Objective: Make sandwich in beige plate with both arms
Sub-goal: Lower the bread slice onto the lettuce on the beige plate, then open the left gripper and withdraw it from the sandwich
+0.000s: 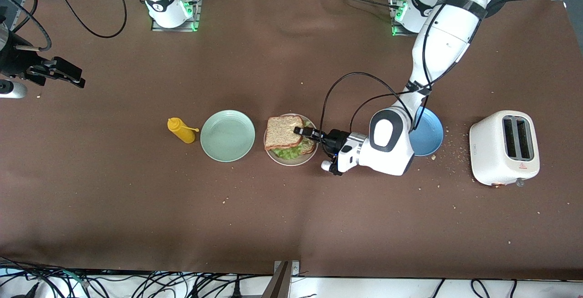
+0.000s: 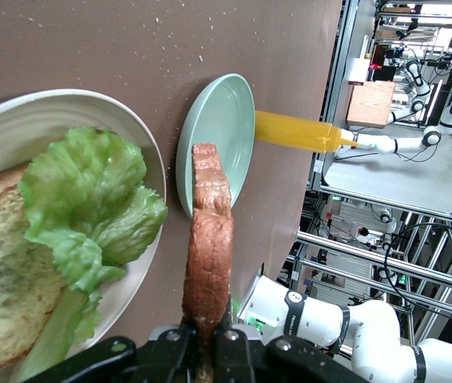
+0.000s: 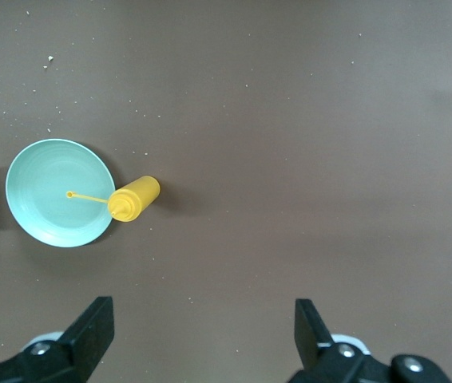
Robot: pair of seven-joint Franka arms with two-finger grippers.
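Toast slice (image 1: pixel 284 133) flat over beige plate (image 1: pixel 291 160) | left claw (image 1: pixel 304 131) pinching it | right claw (image 3: pixel 202 329) agape

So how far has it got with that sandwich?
Nearly done, it looks. On the beige plate a bottom slice already lies with the lettuce on top. The left gripper is shut on the top slice, holding it over the plate. What is left is laying that slice down and letting go. The right gripper waits open above the table, well away from the mint-green plate and the yellow bottle.
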